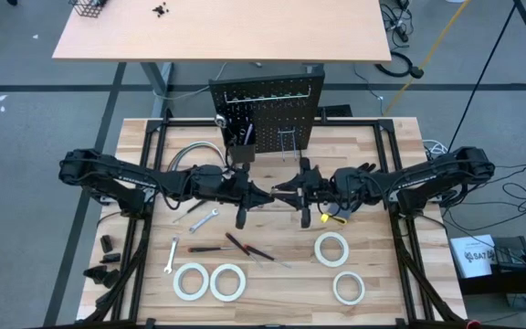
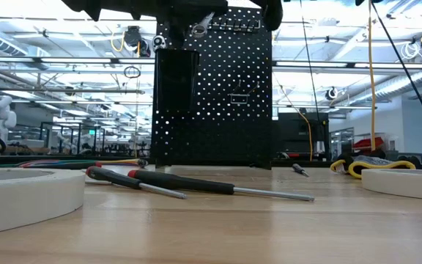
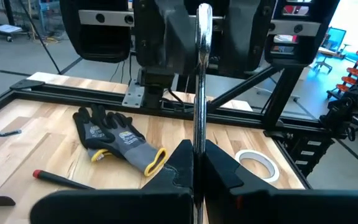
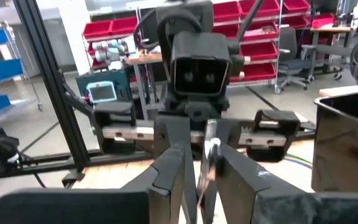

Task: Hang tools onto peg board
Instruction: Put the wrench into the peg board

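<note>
Both end effectors meet mid-air in front of the peg board, above the surface. The left end effector is clamped on a silver wrench held upright; the right end effector has its fingers partly open around the same wrench. If one lets go too soon or they pull unevenly, the wrench could twist loose and drop among the tape rolls.

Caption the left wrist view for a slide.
Left end effector shut on a silver wrench, gloves and tape roll beyond.
</note>
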`<state>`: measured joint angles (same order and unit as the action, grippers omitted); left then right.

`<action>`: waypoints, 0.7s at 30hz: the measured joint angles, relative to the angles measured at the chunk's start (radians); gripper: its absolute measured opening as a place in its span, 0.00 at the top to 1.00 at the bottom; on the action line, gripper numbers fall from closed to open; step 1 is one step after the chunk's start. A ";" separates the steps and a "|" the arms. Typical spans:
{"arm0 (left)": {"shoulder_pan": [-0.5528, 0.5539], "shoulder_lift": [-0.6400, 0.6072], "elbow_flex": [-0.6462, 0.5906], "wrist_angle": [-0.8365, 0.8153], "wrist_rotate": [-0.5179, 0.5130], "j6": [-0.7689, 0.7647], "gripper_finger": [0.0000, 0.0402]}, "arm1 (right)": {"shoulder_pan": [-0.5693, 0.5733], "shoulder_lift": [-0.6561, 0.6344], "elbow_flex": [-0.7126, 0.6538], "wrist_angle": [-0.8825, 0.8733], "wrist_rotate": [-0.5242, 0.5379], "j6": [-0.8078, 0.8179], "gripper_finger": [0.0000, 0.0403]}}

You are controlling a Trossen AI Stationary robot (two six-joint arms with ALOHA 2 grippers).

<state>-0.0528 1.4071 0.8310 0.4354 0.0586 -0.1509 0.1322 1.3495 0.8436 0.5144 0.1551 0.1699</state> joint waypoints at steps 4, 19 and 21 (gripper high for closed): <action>0.000 0.000 0.000 0.000 0.000 0.000 0.98 | 0.000 0.008 0.000 0.011 0.000 0.003 0.80; 0.000 0.000 0.000 -0.009 0.007 0.001 0.98 | -0.007 0.009 0.000 0.029 0.002 0.009 0.97; 0.000 0.000 0.000 -0.010 0.008 0.000 0.93 | -0.007 0.008 0.000 0.023 0.001 0.021 0.98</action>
<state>-0.0528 1.4067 0.8310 0.4255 0.0669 -0.1512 0.1249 1.3580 0.8436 0.5371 0.1563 0.1906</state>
